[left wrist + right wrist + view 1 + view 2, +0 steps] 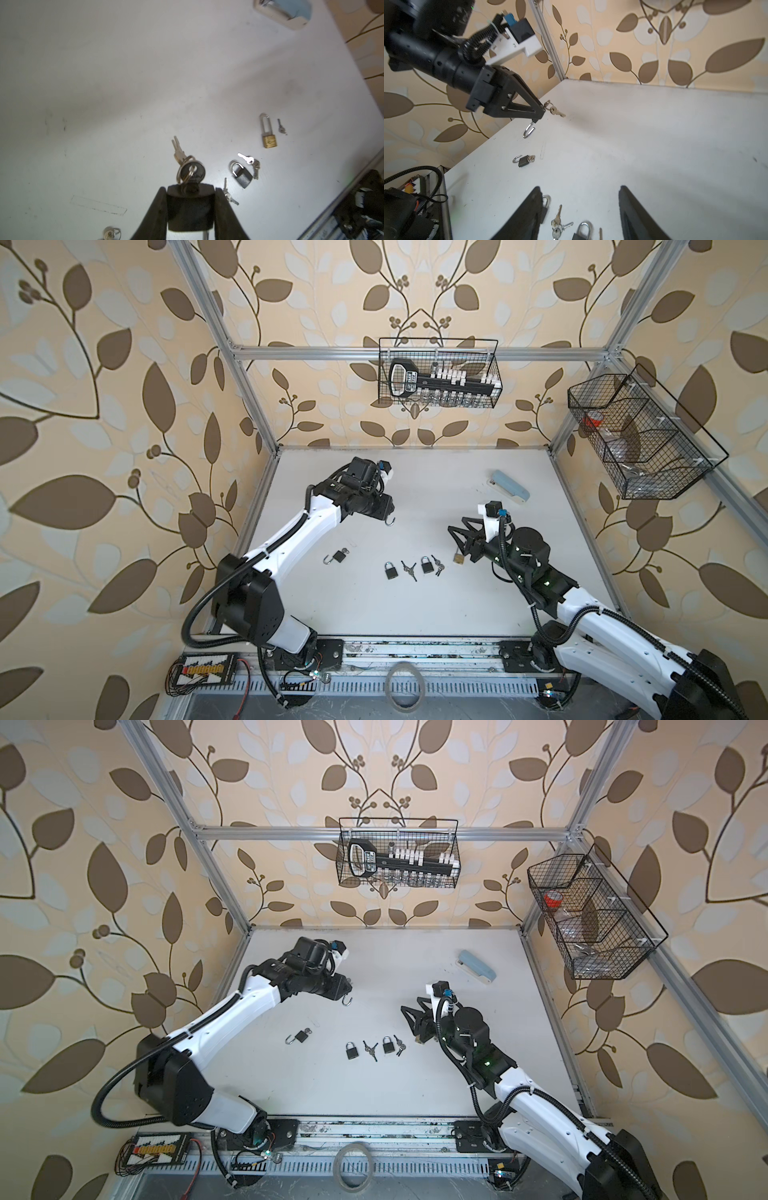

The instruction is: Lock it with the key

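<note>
Closest to the left wrist lens is a black padlock (190, 209), pinched by its body in my left gripper (190, 192), with the two black fingers (155, 212) pressed against its sides. A round-headed key (192, 173) sits in its keyhole, and a ring with spare keys (178, 151) hangs from the key. In both top views this gripper is raised above the left half of the white table (415, 614). The lock's silver shackle (390, 521) hangs open beneath it like a hook.

Further left and nearer the front, a second padlock (338, 556) lies flat on the table with its shackle open and its own key (345, 550) in it. Near the middle, a third padlock (390, 570) and a fourth padlock (426, 565) lie side by side, and their shackles look closed. The third has a key bunch (409, 569) just to its right, and the fourth has another bunch (437, 565) just to its right.

Further right, a brass padlock (269, 141) with a long shackle lies flat, with a small key (281, 128) just beside it. In the top views my right arm partly covers this lock. My right gripper (579, 189) hovers above the table there, its jaws spread apart and nothing between them.

Furthest right, towards the back wall, a pale blue object (509, 486) lies on the table, well apart from the locks.
</note>
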`<state>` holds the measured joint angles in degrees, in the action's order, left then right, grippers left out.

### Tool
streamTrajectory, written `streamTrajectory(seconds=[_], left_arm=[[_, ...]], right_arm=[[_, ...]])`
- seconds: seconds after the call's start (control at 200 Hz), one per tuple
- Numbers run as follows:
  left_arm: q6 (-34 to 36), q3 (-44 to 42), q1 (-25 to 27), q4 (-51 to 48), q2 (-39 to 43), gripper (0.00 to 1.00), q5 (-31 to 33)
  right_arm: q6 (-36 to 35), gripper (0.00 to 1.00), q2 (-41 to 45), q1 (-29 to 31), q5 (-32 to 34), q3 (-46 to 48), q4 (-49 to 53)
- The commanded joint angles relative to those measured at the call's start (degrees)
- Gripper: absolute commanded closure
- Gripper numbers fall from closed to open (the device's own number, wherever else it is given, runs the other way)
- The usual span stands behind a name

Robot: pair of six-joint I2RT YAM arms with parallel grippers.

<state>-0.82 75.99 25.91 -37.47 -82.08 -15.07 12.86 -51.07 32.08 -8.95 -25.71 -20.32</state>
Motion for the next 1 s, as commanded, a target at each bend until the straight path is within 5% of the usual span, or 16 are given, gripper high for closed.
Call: streamTrajectory(seconds=[0.0, 0.215, 0.41, 0.555, 0.72, 0.995], left_arm=[[7.5, 2.2, 0.4, -2.7, 5.7, 1.0, -11.0], [18.5, 4.1, 0.4, -6.6, 8.7, 1.0, -23.6], [27.0, 9.9, 0.6, -16.4, 5.6, 1.0, -31.5], [29.9, 11.0, 2.4, -19.2, 5.1, 1.0, -33.4], [31.2, 11.4, 3.2, -20.3, 4.7, 1.0, -34.1], [32.2, 12.4, 4.1, -21.9, 3.8, 1.0, -35.5]], right_arm=[[-15.4, 0.37, -2.0, -0.1, -7.8, -4.0, -7.8], [-47.4, 0.29, -6.3, -0.3, -26.8, -14.6, 2.8], [-67.6, 0.26, -13.1, -0.3, -33.5, -27.9, 18.9], [-75.2, 0.26, -16.4, 0.3, -35.0, -36.4, 30.6], [-84.7, 0.25, -19.3, 4.4, -28.1, -42.4, 45.1], [-83.9, 0.33, -20.5, 8.9, -26.9, -42.9, 42.4]])
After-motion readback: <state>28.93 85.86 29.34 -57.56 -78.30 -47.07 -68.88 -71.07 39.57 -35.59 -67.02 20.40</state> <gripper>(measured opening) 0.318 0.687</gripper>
